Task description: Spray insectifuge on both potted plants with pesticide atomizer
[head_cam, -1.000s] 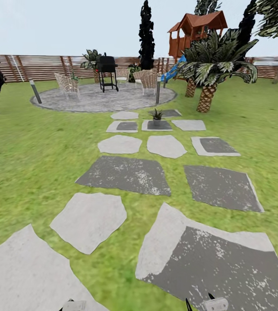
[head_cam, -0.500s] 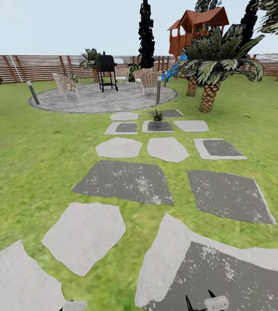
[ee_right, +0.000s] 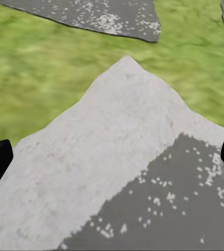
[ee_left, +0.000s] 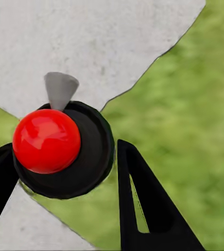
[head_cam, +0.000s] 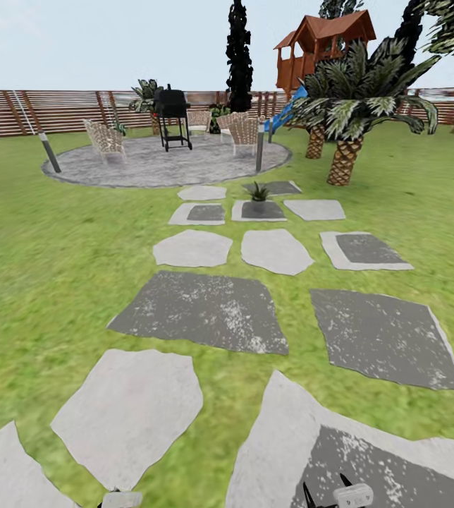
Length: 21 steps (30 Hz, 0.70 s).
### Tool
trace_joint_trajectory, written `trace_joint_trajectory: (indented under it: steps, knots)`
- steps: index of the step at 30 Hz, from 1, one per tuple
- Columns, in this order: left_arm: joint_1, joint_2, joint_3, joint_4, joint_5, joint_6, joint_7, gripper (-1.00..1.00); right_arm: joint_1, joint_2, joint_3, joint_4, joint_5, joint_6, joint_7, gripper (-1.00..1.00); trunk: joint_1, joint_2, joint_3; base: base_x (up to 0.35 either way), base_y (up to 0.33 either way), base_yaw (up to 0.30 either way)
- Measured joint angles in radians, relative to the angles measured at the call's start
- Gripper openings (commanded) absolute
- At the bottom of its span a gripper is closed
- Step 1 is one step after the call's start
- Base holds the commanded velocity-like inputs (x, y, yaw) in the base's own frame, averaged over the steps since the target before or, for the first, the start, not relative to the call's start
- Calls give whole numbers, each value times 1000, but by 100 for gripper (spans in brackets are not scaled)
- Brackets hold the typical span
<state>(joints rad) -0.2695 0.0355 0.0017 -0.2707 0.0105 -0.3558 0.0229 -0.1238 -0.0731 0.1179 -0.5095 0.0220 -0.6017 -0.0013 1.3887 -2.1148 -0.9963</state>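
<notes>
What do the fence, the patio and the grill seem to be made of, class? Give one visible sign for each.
Fence: looks like wood, matt brown horizontal slats with gaps.
Patio: likely stone or concrete, mottled grey and rough-looking.
Grill: probably painted metal, plain black body on thin legs; too far away to be sure.

Grey stepping stones [head_cam: 200, 310] cross lawn [head_cam: 44, 254] toward a fenced [head_cam: 65, 109] patio [head_cam: 149, 166].

Lighting bright, even, daylight-like; no distinct cast shadows. Lawn [head_cam: 51, 254] texture soft and smeared in all views. A glare highlight sits on the red ball [ee_left: 46, 140]. Renders slightly blurred throughout.
</notes>
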Motion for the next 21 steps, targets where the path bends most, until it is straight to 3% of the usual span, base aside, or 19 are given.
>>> trace_joint_trajectory:
  steps: [21]
  knots:
    - [0,1,0,0,0,-1,0,-100,0,0,-1,1,0,0,0,100,0,0,0,338,0,0]
